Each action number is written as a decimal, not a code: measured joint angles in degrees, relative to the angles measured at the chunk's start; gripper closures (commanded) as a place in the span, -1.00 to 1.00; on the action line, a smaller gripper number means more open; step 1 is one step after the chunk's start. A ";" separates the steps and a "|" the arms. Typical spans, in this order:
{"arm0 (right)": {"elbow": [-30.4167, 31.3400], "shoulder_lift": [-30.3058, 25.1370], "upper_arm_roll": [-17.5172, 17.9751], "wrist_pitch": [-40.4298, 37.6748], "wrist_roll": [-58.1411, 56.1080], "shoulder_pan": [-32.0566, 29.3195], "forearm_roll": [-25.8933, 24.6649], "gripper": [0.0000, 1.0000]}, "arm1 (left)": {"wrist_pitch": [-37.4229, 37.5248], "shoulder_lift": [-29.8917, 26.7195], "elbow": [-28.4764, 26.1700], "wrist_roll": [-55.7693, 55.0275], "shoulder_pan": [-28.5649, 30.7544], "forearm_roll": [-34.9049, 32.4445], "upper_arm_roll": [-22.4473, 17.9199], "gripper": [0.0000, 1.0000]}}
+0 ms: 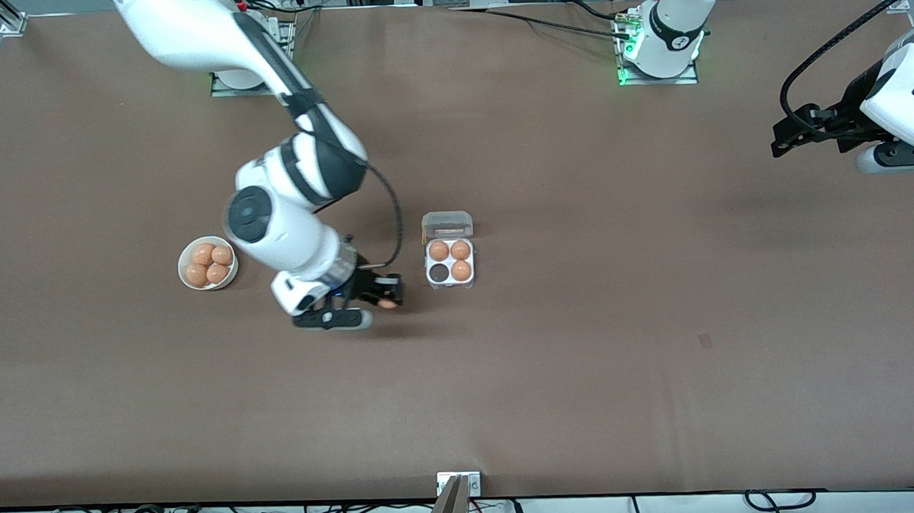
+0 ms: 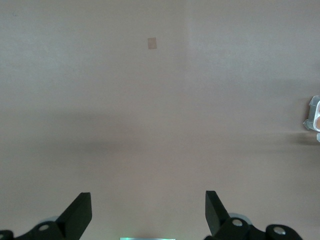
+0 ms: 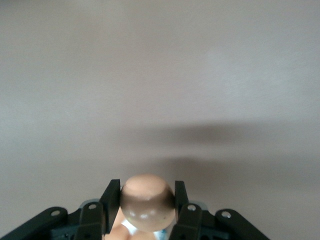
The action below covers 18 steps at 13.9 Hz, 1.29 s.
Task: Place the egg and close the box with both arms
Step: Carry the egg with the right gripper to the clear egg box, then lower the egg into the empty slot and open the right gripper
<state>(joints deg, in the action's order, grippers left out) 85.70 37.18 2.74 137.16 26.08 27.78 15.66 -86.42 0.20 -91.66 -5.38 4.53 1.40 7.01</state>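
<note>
The right gripper [image 1: 385, 294], left of center, pinches an egg [image 3: 147, 201] by its sides beside the box [image 1: 449, 261]. The shell looks smooth and brittle, so light pressure seems wise. The left gripper [image 1: 787, 140] waits released at upper right.

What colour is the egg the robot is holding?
Orange-brown. The egg shows best in the right wrist view.

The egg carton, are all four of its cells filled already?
No, the egg carton holds three eggs, and the cell nearest the right gripper shows dark and empty.
</note>
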 measured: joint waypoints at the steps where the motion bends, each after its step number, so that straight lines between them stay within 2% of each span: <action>1: 0.00 0.74 -0.02 1.09 1.24 0.99 0.00 0.58 | 0.00 0.00 0.00 0.00 0.00 0.00 0.00 -1.00; 9: 0.03 6.19 -0.02 4.84 4.32 6.40 0.00 0.58 | 0.00 0.00 0.00 0.00 0.00 0.00 0.00 -1.00; 18: 2.07 6.92 -0.55 5.02 4.55 7.25 -0.01 0.58 | 0.00 0.00 0.00 0.00 0.00 0.00 0.00 -1.00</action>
<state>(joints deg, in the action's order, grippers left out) 87.77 44.11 2.19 142.18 30.63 35.03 15.64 -86.42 0.21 -91.66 -5.38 4.53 1.40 7.01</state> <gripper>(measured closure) 0.515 0.000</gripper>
